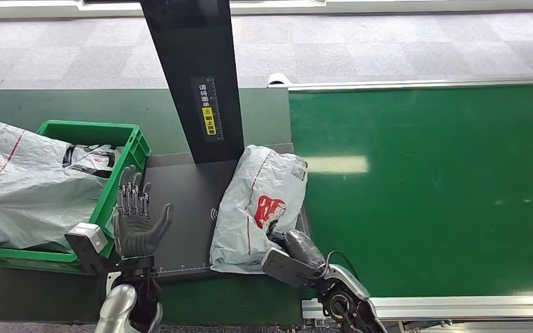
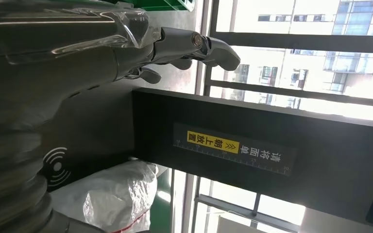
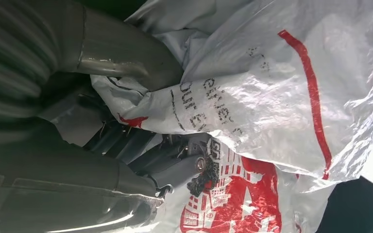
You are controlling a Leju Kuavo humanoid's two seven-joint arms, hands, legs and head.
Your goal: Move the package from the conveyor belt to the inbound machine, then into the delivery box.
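Package (image 1: 260, 208) lies on the dark plate of the inbound machine (image 1: 180, 229), at the foot of its black column (image 1: 193, 76), with one edge lapping toward the green conveyor belt (image 1: 430, 180) at 3 o'clock. We judge the first leg done and the scan under way; the move to the delivery box (image 1: 128, 149), at 9 o'clock of the plate, is not yet made.

Right hand (image 1: 288, 246) sits at the package's 5 o'clock corner. In the right wrist view its dark fingers (image 3: 175, 162) are dug into bunched film and the thumb (image 3: 121, 56) presses from the other side, so we read them as clamped on the package.

Left hand (image 1: 137, 222) stands upright over the plate's 9 o'clock edge, fingers (image 2: 194, 41) spread, nothing in them.

Handling, as we judge it: a soft grey poly mailer with red print, creased and glossy. Likely light, limp, contents loose inside. Film will slide and stretch under load, so a pinch on a corner alone may slip or let the package sag and swing. Better hold is a gathered fold of film near the bulk, or both hands on opposite sides.

Delivery box already holds a large grey bag (image 1: 21, 187) that overhangs its rim; free room looks to be at its 12 o'clock corner.
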